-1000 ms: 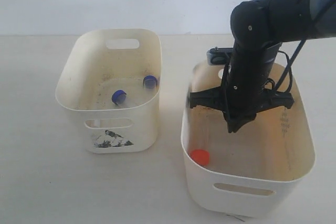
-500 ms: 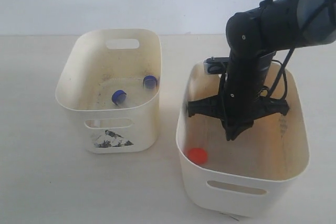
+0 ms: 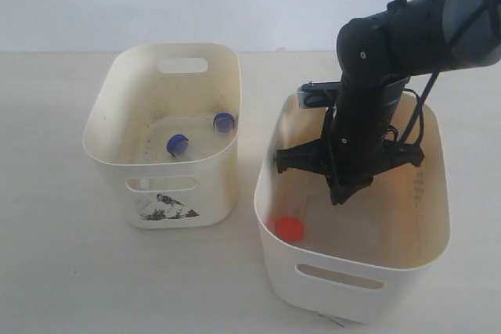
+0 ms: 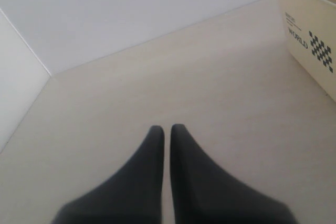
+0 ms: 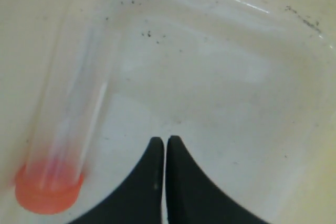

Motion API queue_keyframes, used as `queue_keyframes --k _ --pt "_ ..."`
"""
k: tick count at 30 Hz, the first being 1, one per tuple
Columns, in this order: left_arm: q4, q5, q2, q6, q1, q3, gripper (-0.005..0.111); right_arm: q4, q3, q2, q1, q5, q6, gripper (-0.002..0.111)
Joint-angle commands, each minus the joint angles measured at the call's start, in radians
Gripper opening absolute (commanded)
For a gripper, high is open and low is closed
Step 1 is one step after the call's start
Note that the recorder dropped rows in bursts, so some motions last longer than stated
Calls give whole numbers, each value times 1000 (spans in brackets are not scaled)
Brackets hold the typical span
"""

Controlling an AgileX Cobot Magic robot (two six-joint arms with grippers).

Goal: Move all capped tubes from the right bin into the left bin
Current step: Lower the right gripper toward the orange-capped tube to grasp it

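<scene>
The right bin (image 3: pixel 352 283) holds one capped tube with an orange-red cap (image 3: pixel 290 228), lying against its left wall. My right gripper (image 3: pixel 338 197) reaches down inside this bin, to the right of that tube. In the right wrist view the right gripper (image 5: pixel 166 139) is shut and empty, and the clear tube (image 5: pixel 79 103) lies beside it, apart from it. Two blue-capped tubes (image 3: pixel 178 144) (image 3: pixel 224 121) lie in the left bin (image 3: pixel 109 154), which carries a black sticker. My left gripper (image 4: pixel 166 127) is shut over bare table.
The two bins stand side by side with a narrow gap between them. A cream bin wall (image 4: pixel 310 40) with black printed lettering shows at the edge of the left wrist view. A pale wall rises behind the table.
The right arm has shifted left inside the right bin. The right bin and its orange-red tube have slid left with it, closer to the left bin.
</scene>
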Motion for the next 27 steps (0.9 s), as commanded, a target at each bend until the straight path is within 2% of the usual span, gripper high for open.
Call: queue_keyframes --k 1,11,19,22,23,25,27 --pt "-3 -2 0 -10 -4 -4 4 8 2 -4 -3 -2 -15 1" --pt "-3 -2 0 -10 -4 -4 4 131 2 -4 -3 49 -15 1" --pt "-3 -2 0 -10 -4 -4 4 138 2 -4 -3 39 3 3" --pt "-3 -2 0 -10 -4 -4 4 138 2 -4 -3 42 -43 19" --pt "-3 -2 0 -10 -4 -4 4 138 2 -4 -3 42 -49 29" --pt "-3 -2 0 -10 -4 -4 4 138 2 -4 -3 39 -60 54" --pt "-3 -2 0 -10 -4 -4 4 138 2 -4 -3 39 -54 86"
